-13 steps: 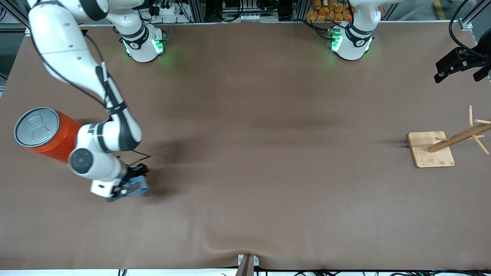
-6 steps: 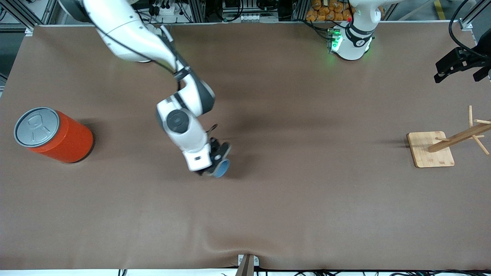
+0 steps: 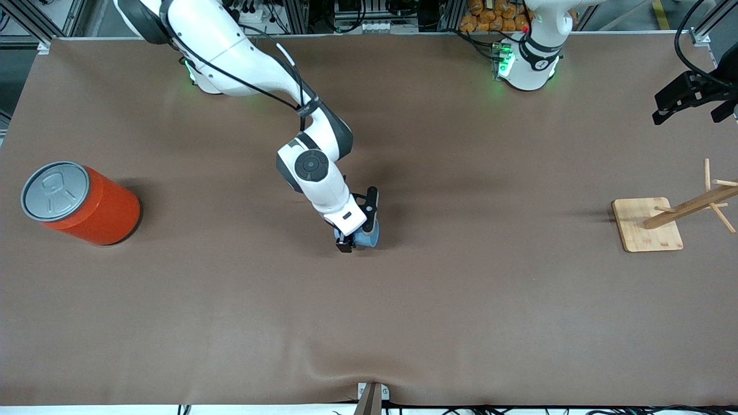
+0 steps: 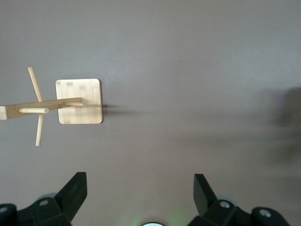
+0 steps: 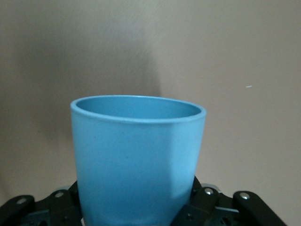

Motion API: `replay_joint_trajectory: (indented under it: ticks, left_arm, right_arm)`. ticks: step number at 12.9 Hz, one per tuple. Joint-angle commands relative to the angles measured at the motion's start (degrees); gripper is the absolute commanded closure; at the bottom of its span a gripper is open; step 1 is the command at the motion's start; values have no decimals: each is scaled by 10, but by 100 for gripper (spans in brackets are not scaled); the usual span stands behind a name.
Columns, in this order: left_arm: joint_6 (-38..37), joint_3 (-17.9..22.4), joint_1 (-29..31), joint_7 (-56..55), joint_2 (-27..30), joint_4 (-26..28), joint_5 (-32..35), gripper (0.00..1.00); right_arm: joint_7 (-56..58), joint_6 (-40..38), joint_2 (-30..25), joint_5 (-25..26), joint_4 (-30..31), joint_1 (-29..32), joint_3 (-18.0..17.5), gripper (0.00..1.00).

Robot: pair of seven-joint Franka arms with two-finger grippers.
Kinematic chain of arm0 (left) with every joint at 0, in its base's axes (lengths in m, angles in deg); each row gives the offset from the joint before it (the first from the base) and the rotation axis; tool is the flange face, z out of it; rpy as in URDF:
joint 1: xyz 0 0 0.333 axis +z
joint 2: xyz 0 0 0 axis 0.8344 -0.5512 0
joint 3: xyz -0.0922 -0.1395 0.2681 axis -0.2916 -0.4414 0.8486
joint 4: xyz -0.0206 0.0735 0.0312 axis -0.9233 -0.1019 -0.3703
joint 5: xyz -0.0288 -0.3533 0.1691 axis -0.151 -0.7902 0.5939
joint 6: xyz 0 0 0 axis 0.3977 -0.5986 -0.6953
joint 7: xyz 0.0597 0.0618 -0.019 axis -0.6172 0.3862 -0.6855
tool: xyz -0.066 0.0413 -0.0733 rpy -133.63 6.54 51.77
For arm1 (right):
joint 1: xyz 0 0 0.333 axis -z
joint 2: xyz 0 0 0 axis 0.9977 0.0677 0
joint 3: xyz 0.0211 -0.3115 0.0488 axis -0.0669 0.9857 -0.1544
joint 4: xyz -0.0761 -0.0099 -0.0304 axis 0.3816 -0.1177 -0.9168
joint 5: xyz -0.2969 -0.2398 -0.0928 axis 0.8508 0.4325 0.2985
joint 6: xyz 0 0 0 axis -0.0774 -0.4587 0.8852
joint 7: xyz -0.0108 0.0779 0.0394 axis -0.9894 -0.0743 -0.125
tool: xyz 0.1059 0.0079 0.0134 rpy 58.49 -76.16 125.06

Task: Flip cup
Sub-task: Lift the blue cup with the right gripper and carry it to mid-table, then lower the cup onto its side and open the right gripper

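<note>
Cup: the small light-blue cup [image 3: 366, 236] is clamped in the right claw [image 3: 356, 235] over the middle of the table [image 3: 461, 300]; in the right wrist view its rim [image 5: 138, 109] points away from the claw.
Right claw: closed on the cup's lower body, near the base.
Left claw: the left claw [image 4: 140, 197] is spread wide and empty, parked high over the wooden rack [image 3: 663, 219] at the left arm's end; that arm is judged to be waiting.
Handling: the cup is judged light, stiff and smooth, so a slip is possible; the tapered wall near the base is the sensible hold.
Hidden: the cup's base and the contact points are covered by the claw; whether the cup touches the table cannot be made out.
Bystander: an orange can [image 3: 81, 202] stands well apart, at the right arm's end.
</note>
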Motion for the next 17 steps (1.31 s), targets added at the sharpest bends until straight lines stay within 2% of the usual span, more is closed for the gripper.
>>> replay_joint_trajectory:
  ticks: [1,2,5,8,11,15,17]
  left_arm:
    - [-4,-4,3,0,-5,-11,1,0]
    - [-4,-4,3,0,-5,-11,1,0]
    - [3,-4,2,0,-8,-10,1,0]
    - [3,-5,0,0,-9,-11,-1,0]
    - [3,-6,-2,0,-10,-10,-1,0]
    - [3,-6,-5,0,-12,-9,-2,0]
    - [3,-15,-3,-2,-15,-9,-8,0]
  right_arm:
    - [48,40,17,19,-2,-16,4,53]
    - [47,41,13,28,-2,-19,4,1]
    - [37,9,-26,28,-2,-20,3,0]
    - [0,-102,-101,19,-6,-3,5,0]
    - [-80,-237,-172,19,-6,44,7,0]
    - [-134,-384,-249,14,-2,162,6,0]
    - [-150,-442,-305,-30,8,233,8,0]
